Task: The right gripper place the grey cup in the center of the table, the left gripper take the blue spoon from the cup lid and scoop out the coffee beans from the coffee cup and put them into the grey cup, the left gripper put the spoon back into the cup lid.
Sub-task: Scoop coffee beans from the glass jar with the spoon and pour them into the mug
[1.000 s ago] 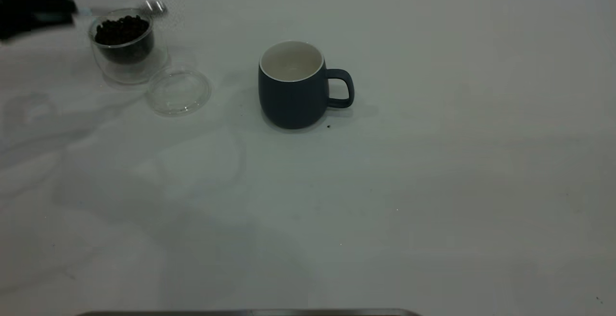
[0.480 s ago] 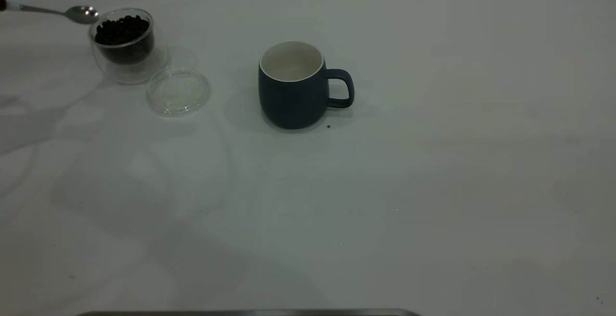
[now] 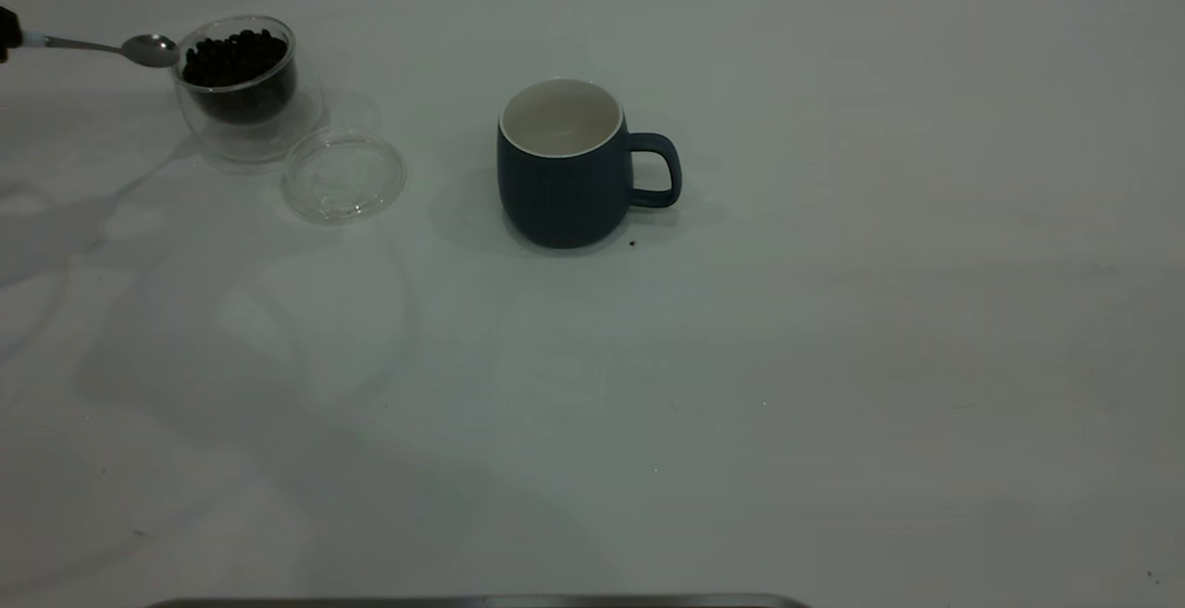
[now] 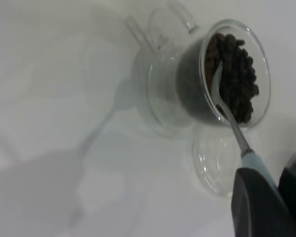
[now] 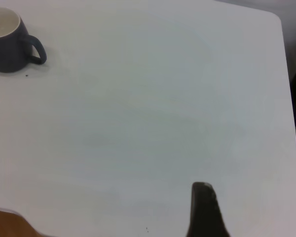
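My left gripper (image 3: 6, 34) shows only at the far left edge and is shut on the pale blue handle of the blue spoon (image 3: 139, 48). The spoon's empty metal bowl hangs just left of the coffee cup's (image 3: 243, 90) rim. In the left wrist view the gripper (image 4: 271, 173) pinches the handle, and the spoon's bowl (image 4: 216, 84) is at the rim beside the coffee beans (image 4: 239, 84). The clear cup lid (image 3: 343, 175) lies empty next to the glass. The grey cup (image 3: 563, 168) stands upright mid-table, handle to the right. One dark finger (image 5: 203, 210) of my right gripper hovers over bare table.
The white table (image 3: 833, 358) stretches wide to the right and front of the grey cup. A dark speck (image 3: 632, 242) lies by the cup's base. The grey cup (image 5: 9, 44) sits far from the right gripper, and the table's right edge (image 5: 286, 98) is close to that arm.
My left gripper has pulled back to the left with the spoon. The spoon's bowl went from beyond the coffee cup to its left side, then dropped a little.
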